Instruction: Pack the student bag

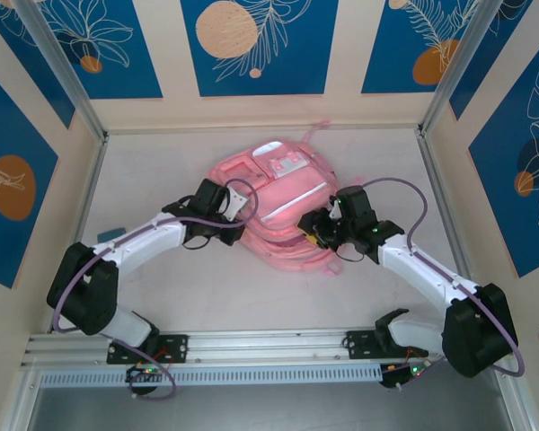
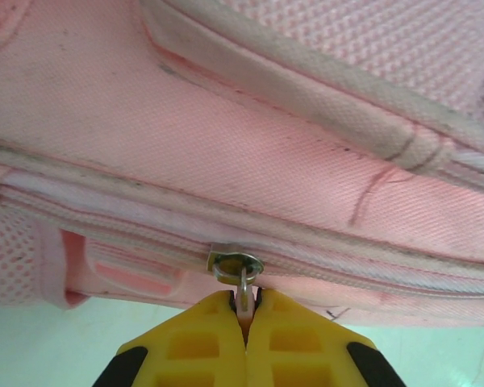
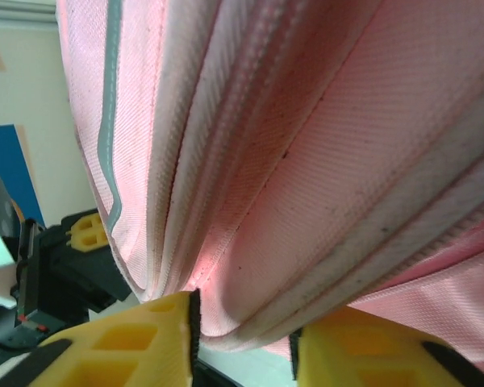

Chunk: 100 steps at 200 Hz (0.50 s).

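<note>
Two end effectors meet at the bag [image 1: 278, 189], which lies flat in the middle of the table [image 1: 153, 171] with its front pockets facing up. The left end effector [image 2: 244, 310] is pinched fully together on the metal zip pull [image 2: 243, 289], which hangs from its slider [image 2: 235, 264] on the bag's side seam. Gripping that small tab looks like the way to run the zip and open a compartment for packing. The right end effector [image 3: 242, 322] stands part-way apart on the bag's other side, with one finger on either side of a piped edge. Whether it already pinches the fabric I cannot tell. Its position suggests bracing: it would anchor the soft bag so it neither slides nor bunches when the zip is drawn.
</note>
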Each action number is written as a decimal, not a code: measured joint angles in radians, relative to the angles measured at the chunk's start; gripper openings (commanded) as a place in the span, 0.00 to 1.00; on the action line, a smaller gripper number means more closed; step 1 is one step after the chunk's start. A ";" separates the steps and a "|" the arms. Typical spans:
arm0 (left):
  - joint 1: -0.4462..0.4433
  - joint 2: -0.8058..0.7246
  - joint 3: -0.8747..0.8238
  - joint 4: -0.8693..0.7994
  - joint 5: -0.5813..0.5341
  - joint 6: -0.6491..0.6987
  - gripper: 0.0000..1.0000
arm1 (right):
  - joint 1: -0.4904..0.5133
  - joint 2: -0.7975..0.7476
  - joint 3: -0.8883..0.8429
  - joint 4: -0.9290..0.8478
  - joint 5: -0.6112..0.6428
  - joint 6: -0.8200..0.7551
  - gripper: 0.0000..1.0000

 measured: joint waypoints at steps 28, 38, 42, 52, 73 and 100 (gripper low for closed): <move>-0.026 -0.050 -0.053 0.061 0.025 -0.053 0.00 | 0.029 0.000 -0.007 0.023 0.032 0.030 0.27; -0.039 -0.064 -0.062 0.072 0.028 -0.066 0.00 | 0.037 0.000 -0.008 0.030 0.048 0.040 0.26; -0.045 -0.069 -0.065 0.078 0.029 -0.076 0.00 | 0.040 0.000 -0.008 0.033 0.053 0.042 0.25; -0.057 -0.080 -0.072 0.089 0.032 -0.087 0.00 | 0.045 0.000 -0.008 0.037 0.067 0.052 0.25; -0.089 -0.098 -0.084 0.104 0.035 -0.114 0.00 | 0.053 0.005 -0.008 0.044 0.084 0.060 0.23; -0.135 -0.099 -0.090 0.119 0.033 -0.151 0.00 | 0.067 0.032 -0.008 0.051 0.101 0.071 0.23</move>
